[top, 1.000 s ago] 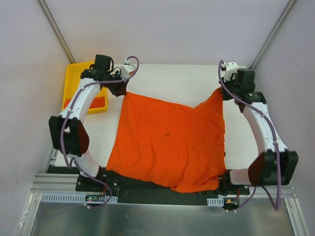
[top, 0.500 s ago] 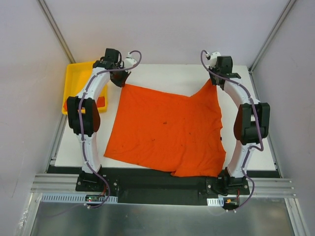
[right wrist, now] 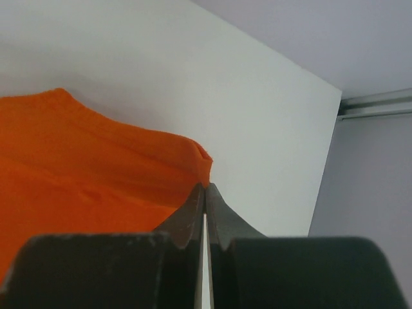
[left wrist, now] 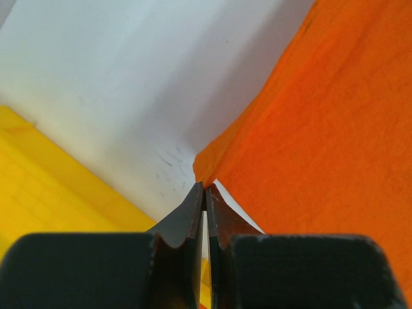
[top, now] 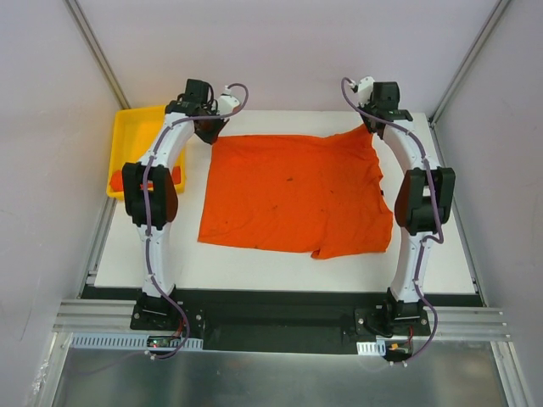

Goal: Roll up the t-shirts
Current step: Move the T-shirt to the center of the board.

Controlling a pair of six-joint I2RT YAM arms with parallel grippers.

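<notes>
Fingers (left wrist: 188,215) of the left gripper (left wrist: 205,188) pinch a far corner of the t-shirt (top: 293,191) — the right gripper (right wrist: 205,188) pinches the other.

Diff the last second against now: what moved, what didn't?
Both arms reached toward the far edge, dragging the t-shirt along; its near hem, earlier over the front edge, now lies on the table. Left tool and right tool stay shut on its far corners. Yellow tray unmoved.
</notes>
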